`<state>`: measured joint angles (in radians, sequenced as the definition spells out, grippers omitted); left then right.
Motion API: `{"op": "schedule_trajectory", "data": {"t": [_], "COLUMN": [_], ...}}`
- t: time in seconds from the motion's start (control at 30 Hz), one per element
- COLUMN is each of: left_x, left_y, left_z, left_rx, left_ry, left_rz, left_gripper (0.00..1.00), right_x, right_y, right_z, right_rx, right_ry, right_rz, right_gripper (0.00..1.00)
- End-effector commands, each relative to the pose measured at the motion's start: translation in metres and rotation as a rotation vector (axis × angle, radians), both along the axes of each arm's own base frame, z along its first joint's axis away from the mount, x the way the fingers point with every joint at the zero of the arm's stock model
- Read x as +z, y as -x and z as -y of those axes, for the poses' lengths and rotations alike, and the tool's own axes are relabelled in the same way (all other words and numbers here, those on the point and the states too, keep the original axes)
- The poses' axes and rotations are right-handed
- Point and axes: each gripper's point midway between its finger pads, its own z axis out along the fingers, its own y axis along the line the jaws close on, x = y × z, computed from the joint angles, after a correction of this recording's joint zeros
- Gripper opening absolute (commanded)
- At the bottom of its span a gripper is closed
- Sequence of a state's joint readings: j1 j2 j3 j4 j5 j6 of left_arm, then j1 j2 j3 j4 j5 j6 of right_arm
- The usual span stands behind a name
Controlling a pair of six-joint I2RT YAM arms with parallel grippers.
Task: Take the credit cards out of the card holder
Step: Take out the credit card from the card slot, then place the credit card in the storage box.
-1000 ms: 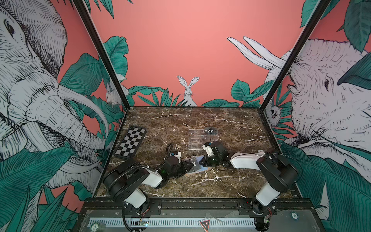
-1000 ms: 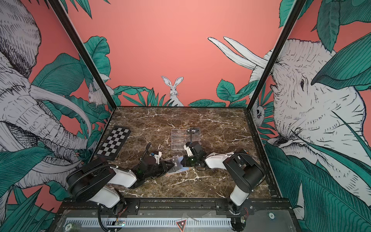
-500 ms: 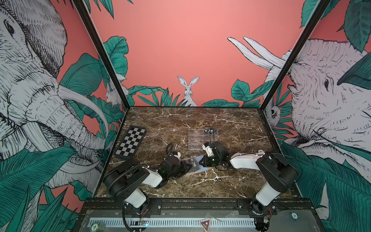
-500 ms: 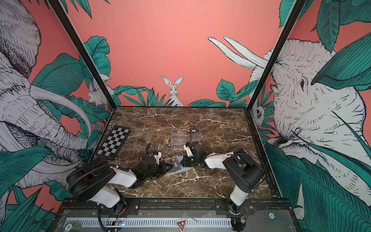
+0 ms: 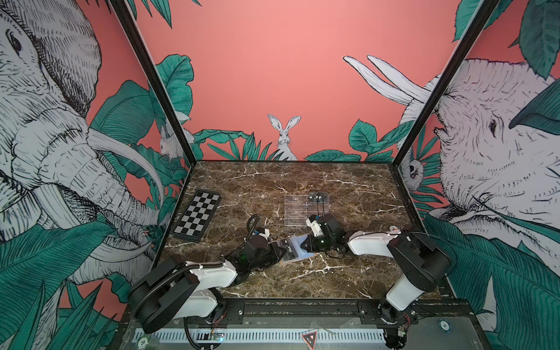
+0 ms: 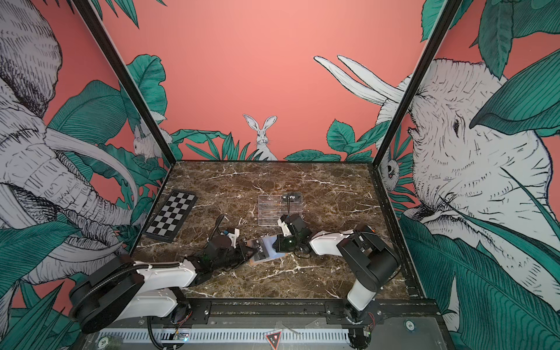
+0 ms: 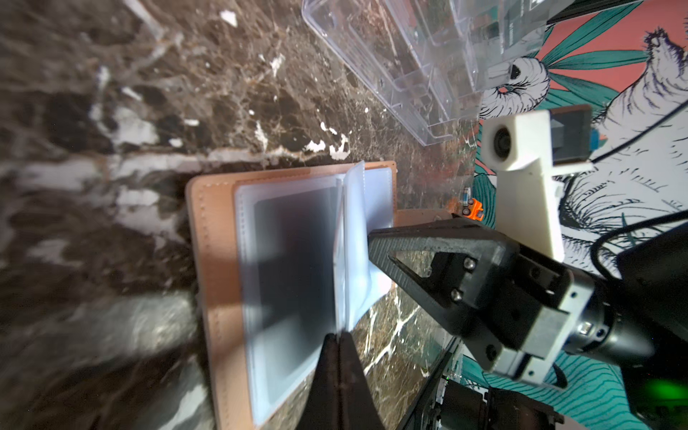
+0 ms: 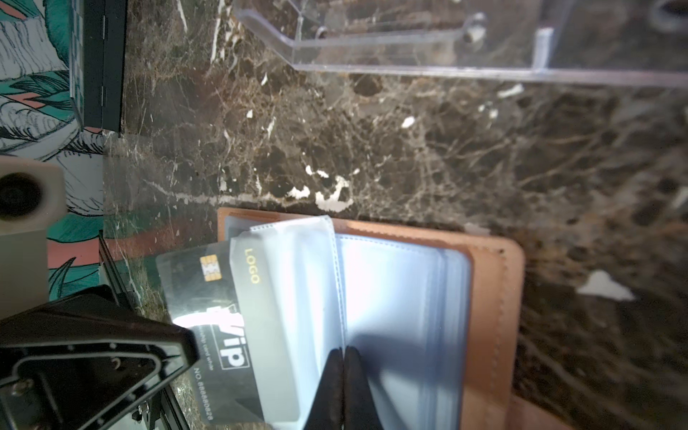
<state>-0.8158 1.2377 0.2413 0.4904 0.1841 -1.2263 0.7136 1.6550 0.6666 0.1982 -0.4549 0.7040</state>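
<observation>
Now, in both top views: card holder (image 5: 298, 254) lies open on the table (image 5: 303, 181) between the arms. The credit card (image 5: 289, 249) is half out of its sleeve, long axis front to back, free long edge toward the left arm. Just behind: acrylic stand (image 5: 297, 209); chequered board (image 5: 198, 215) off left. Left wrist: left gripper (image 7: 338, 337) clamped on that card, seen edge-on. Right wrist: right gripper (image 8: 344, 352) pinches one of the card holder's clear sleeves.

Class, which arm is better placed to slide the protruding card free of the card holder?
Left: the left fingers grip the card by its exposed edge; the right fingers pinch the clear sleeves, steadying the card holder.
</observation>
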Motion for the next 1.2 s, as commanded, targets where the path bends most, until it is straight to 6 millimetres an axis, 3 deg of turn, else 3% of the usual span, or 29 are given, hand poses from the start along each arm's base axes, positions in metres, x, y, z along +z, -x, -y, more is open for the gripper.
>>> {"op": "schedule_trajectory", "data": {"t": [0.0, 0.2, 0.23, 0.33, 0.57, 0.67, 0.87, 1.17], "left_x": [-0.001, 0.019, 0.022, 0.034, 0.073, 0.089, 0.123, 0.157], "left_y": [0.002, 0.002, 0.002, 0.002, -0.001, -0.003, -0.015, -0.043], "left_z": [-0.012, -0.009, -0.009, -0.008, -0.006, 0.000, 0.019, 0.061], "left_rx": [0.009, -0.003, -0.004, -0.009, -0.021, -0.038, -0.051, -0.094], "left_ry": [-0.082, -0.055, -0.049, -0.025, 0.020, 0.042, 0.139, 0.298], "left_rz": [-0.004, 0.031, 0.036, 0.056, 0.145, 0.169, 0.229, 0.293], "left_gripper": [0.00, 0.00, 0.00, 0.00, 0.00, 0.00, 0.00, 0.00], "right_x": [-0.022, -0.007, 0.005, 0.024, 0.069, 0.089, 0.125, 0.164], "right_y": [0.020, 0.013, 0.010, 0.003, -0.013, -0.023, -0.038, -0.052], "right_z": [0.021, 0.017, 0.015, 0.017, 0.032, 0.038, 0.056, 0.076], "right_rx": [-0.012, -0.012, -0.014, -0.031, -0.083, -0.111, -0.159, -0.208], "right_ry": [0.105, 0.082, 0.062, 0.046, 0.001, -0.050, -0.145, -0.295], "right_rz": [-0.073, -0.027, 0.004, 0.066, 0.176, 0.200, 0.226, 0.243], "right_gripper": [0.00, 0.00, 0.00, 0.17, 0.66, 0.77, 0.84, 0.85]}}
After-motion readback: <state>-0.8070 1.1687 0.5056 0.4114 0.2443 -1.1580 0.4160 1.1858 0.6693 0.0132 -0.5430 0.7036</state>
